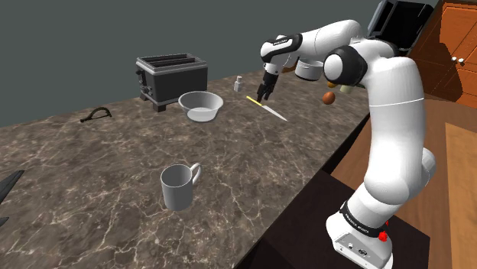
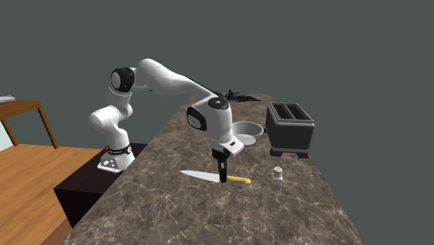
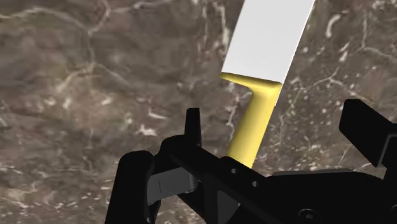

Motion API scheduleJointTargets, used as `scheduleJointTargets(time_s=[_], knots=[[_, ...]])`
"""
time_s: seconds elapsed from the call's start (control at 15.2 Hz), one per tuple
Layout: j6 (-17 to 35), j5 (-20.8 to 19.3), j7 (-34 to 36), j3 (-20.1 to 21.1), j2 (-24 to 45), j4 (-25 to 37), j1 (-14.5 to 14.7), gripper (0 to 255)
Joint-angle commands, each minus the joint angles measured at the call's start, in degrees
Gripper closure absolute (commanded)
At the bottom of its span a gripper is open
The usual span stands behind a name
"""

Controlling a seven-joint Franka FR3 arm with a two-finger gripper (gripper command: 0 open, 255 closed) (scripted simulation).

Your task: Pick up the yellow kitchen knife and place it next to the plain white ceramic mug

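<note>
A brown marbled countertop (image 1: 92, 153) runs under a plain grey backdrop. The yellow-handled kitchen knife (image 1: 269, 110) lies flat on it, at three o'clock from the pale bowl (image 1: 201, 105). The gripper (image 3: 276, 113) hangs low over the handle, jaws wide and straddling it without touching. This looks like the grasp step: next, close on the handle, lift, and carry toward the white mug (image 1: 177, 187), well apart at seven o'clock from the knife
</note>
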Motion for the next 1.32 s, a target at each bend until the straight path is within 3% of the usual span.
scheduleJointTargets(time_s=[0.0,0.59,0.66,1.25], knots=[[1.37,0.23,-0.06,0.18,0.42,-0.91,0.26,0],[2.33,0.41,-0.19,0.31,0.81,-1.51,0.36,0],[2.33,0.41,-0.19,0.31,0.81,-1.51,0.36,255],[2.33,0.42,-0.19,0.30,0.82,-1.50,0.36,255]])
